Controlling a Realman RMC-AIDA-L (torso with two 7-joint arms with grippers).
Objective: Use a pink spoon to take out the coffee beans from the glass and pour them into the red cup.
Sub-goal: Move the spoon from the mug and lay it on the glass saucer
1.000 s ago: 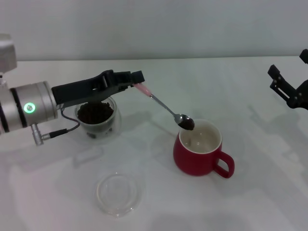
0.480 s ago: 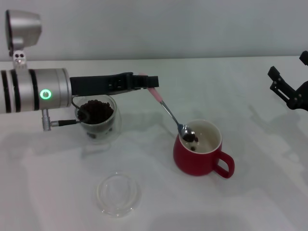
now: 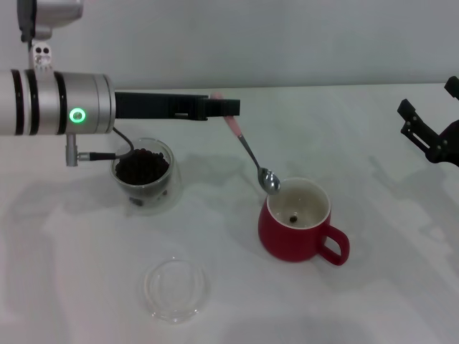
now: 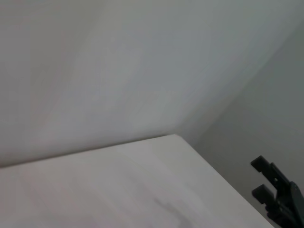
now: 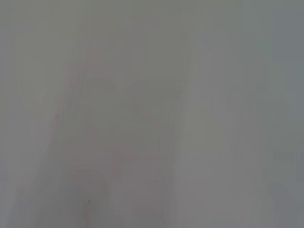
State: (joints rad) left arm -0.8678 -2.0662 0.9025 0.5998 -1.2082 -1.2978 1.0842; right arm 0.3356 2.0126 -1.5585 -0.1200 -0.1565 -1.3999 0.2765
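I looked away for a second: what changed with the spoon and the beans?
The left pincer, shut on the pink spoon, rolled and tipped it; its load of coffee beans dropped into the red cup, leaving the bowl empty at the rim. The arm shifted slightly. The glass, clear dish and right pincer stayed put.

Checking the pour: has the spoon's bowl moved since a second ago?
Yes. The pink spoon, held by the left claw, has tipped steeper and emptied, its bowl edging toward the red cup rim's far-left side.

Head camera high — wrist views wallward
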